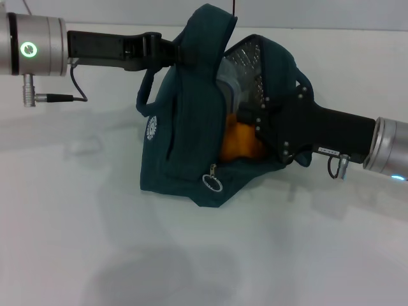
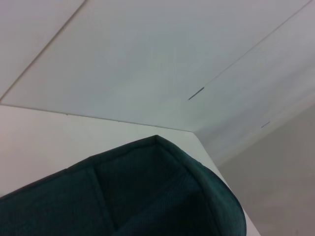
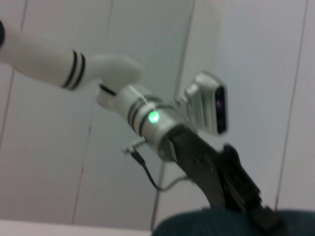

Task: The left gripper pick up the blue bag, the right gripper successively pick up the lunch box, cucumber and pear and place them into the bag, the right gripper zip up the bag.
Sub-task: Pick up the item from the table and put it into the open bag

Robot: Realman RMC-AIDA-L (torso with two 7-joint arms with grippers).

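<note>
On the white desk [image 1: 76, 242] before me the blue bag [image 1: 185, 146] stood propped, its mouth turned toward my right and slightly up, silvery lining showing inside. My left gripper [image 1: 175, 52] reached in from the left and had its fingers closed on the bag's upper edge by a handle, holding that rim high; I judge this was to keep the opening wide so things could go in. The bag's long axis ran from the raised rim down to its base resting on the desk, leaning over rather than upright, with the zipper's ring pull [image 1: 213, 183] hanging near the front bottom corner. My right gripper [image 1: 271, 121] was pushed into the mouth from the right, its fingers nearly together. An orange object [image 1: 239, 143] lay inside, low in the bag, just beside that gripper. I could not make out the lunch box or cucumber clearly.
</note>
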